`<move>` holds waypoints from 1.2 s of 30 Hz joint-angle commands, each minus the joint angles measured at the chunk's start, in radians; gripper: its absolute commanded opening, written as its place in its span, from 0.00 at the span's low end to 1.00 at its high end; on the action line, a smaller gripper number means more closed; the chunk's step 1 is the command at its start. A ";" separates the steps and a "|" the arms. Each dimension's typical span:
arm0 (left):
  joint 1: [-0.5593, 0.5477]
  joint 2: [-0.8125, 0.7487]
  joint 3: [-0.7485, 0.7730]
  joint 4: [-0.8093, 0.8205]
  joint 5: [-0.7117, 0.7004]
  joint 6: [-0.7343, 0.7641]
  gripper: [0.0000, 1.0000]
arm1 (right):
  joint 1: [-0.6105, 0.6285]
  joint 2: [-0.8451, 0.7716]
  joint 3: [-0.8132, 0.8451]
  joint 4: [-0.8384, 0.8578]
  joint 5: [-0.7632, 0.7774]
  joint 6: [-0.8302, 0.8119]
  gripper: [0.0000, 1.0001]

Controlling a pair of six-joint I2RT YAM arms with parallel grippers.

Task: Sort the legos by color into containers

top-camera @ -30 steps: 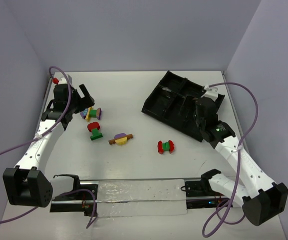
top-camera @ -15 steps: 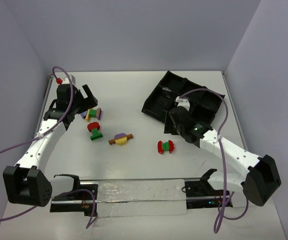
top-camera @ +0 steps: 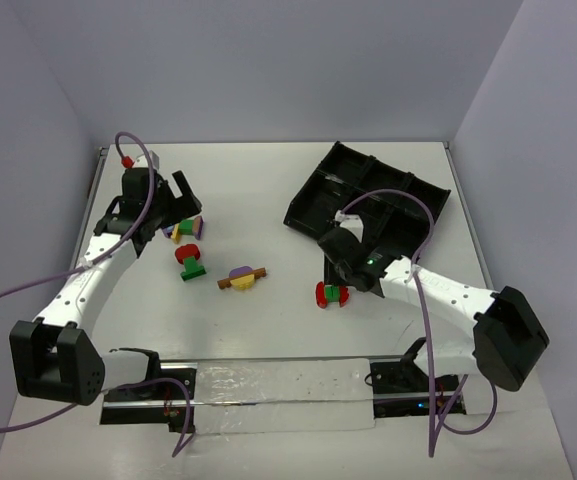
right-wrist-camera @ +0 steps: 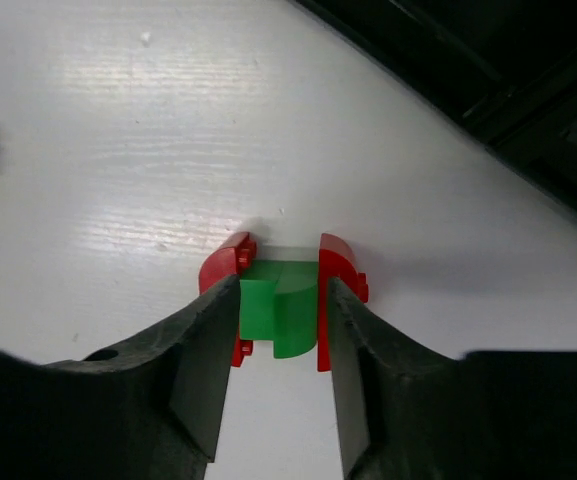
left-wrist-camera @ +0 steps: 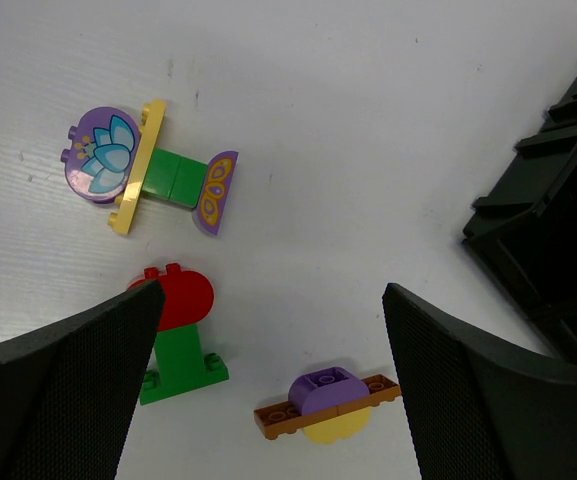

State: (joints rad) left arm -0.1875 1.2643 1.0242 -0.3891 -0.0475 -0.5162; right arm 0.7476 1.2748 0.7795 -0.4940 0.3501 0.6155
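The white table (top-camera: 268, 180) sat boxed in by pale lavender walls, with the two arms reaching in from its near edge. On the left, the left gripper (left-wrist-camera: 273, 330) hung with its jaws spread as wide as they go and nothing between them. It looked parked above the loose legos, as if waiting its turn. Below it lay the purple, yellow and green cluster (left-wrist-camera: 153, 170), and just nearer lay the red-and-green cluster (left-wrist-camera: 178, 330). A little to the right was the brown, purple and yellow cluster (left-wrist-camera: 330, 402).

Further right, the right gripper (right-wrist-camera: 278, 300) stood about half open, its fingers still above the red-green-red cluster (right-wrist-camera: 290, 325) on the table. They hadn't actually pinched it yet. That reach seemed meant for lifting it toward the black tray (top-camera: 320, 205), which lay skewed at the far right.

I counted four clusters, all out on the table and well apart from one another, and one tray. No brick showed in the compartments I could see.
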 commanded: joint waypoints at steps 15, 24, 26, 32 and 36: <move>-0.016 0.012 0.062 0.017 0.007 -0.008 0.99 | 0.068 0.080 0.011 -0.059 0.109 0.095 0.37; -0.019 0.017 0.063 0.015 0.005 -0.012 0.98 | 0.080 0.101 0.019 -0.057 0.102 0.095 0.30; -0.019 0.017 0.062 0.018 0.006 -0.011 0.98 | 0.082 0.104 0.021 -0.059 0.103 0.096 0.30; -0.020 0.022 0.065 0.019 0.009 -0.011 0.98 | 0.086 0.117 0.028 -0.083 0.124 0.108 0.40; -0.021 0.023 0.063 0.018 0.008 -0.010 0.98 | 0.089 0.121 0.021 -0.083 0.120 0.119 0.39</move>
State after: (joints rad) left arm -0.2020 1.2817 1.0367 -0.3923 -0.0475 -0.5198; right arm 0.8236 1.3888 0.7799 -0.5552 0.4340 0.7037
